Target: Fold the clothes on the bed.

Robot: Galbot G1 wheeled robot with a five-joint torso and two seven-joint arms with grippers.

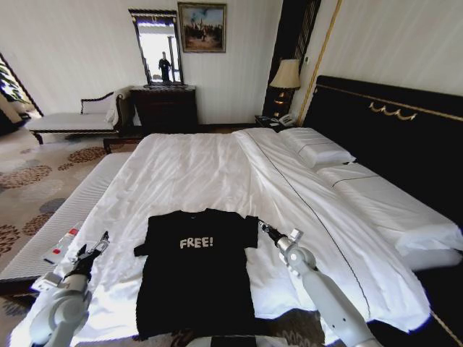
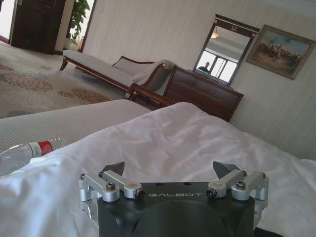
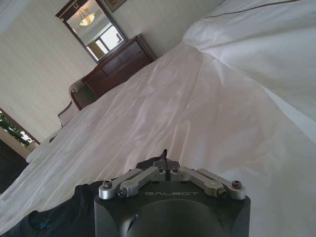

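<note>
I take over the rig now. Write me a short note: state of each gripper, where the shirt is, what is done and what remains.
Left gripper: open, empty, above the white sheet, off the T-shirt's left side.
Right gripper: shut, tip at the shirt's right sleeve; whether it pinches fabric I cannot tell.
T-shirt: spread flat, lettering up, near the foot of the bed.
Done: shirt laid out, no fold visible.
Left: all the folding.

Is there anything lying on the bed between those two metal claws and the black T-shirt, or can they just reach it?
Nothing visible blocks them. The black T-shirt lies flat on the bed. The right gripper, shut, sits right at its sleeve edge. The left gripper, open, has bare sheet between it and the shirt. A water bottle lies on its far side.
</note>
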